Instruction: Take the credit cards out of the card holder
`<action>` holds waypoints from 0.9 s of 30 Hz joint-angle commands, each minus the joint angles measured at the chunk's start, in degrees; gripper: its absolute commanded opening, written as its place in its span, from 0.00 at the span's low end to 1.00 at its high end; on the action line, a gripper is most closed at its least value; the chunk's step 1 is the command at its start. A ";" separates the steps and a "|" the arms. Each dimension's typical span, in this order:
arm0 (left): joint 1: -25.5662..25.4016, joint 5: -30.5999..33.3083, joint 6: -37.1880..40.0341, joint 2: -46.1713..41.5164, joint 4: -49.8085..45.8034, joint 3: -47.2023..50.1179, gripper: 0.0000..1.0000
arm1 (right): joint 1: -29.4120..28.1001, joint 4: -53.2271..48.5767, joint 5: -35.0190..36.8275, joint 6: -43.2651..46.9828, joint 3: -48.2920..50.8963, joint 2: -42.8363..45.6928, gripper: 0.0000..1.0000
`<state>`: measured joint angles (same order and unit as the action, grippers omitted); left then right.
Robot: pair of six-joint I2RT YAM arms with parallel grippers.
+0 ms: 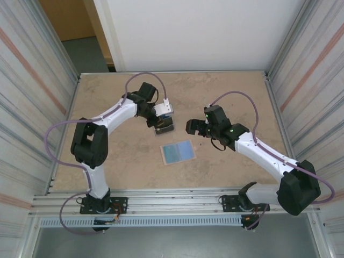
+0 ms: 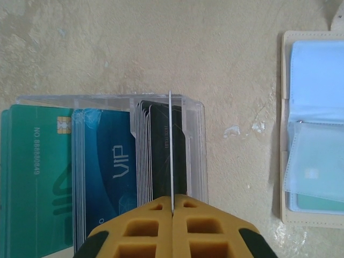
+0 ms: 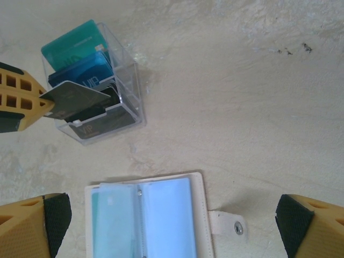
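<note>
We see a clear plastic box upper left in the right wrist view, standing on a mottled tan table. Ribbed metal walls flank both sides.

The left arm and right arm share white tubular links between bulky black joint housings, with a lilac cable looping along each. Green lights glow on the right arm's wrist housing. The left gripper and right gripper have mustard-yellow fingers with rows of square cut-outs and black pads.
</note>
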<state>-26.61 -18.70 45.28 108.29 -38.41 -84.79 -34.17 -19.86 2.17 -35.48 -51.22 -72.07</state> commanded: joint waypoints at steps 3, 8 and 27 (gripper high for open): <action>-0.22 1.36 2.00 2.12 -2.88 -2.74 0.00 | -0.63 -0.42 1.39 -0.11 -0.28 0.82 0.99; -0.20 1.92 1.17 3.10 -3.51 -3.57 0.00 | -0.80 -0.26 1.40 -0.11 -0.10 0.88 0.99; -1.16 1.58 -3.02 -3.83 -1.79 -2.08 0.26 | -3.28 -2.34 2.61 1.67 -2.24 -1.99 0.92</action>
<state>-26.98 -16.78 44.27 109.69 -40.58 -88.03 -36.12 -19.99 2.70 -35.20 -51.37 -72.66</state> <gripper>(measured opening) 0.259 0.938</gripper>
